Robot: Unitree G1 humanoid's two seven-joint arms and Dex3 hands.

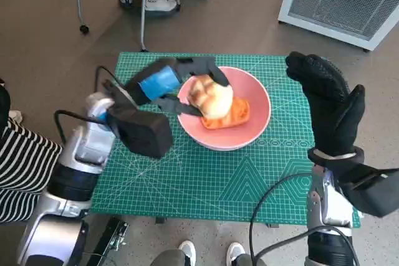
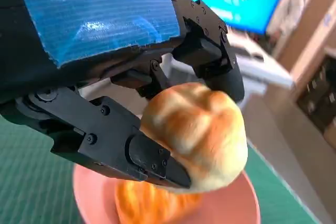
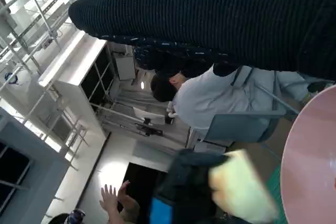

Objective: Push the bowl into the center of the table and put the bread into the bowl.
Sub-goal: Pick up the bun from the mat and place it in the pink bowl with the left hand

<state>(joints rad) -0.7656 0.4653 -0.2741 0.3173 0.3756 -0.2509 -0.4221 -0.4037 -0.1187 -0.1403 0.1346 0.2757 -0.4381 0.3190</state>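
1. The left hand clamps its fingers on the bread, above the pink bowl.
2. The bowl holds an orange piece, mid-desk.
3. At 3 o'clock, the right hand hangs, fingers apart, empty.

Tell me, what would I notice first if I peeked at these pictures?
Probably the left hand with blue tape, holding a pale bread roll over the pink bowl, where an orange piece of bread already lies. Next, the gloved right hand, raised open beside the bowl over the green mat.
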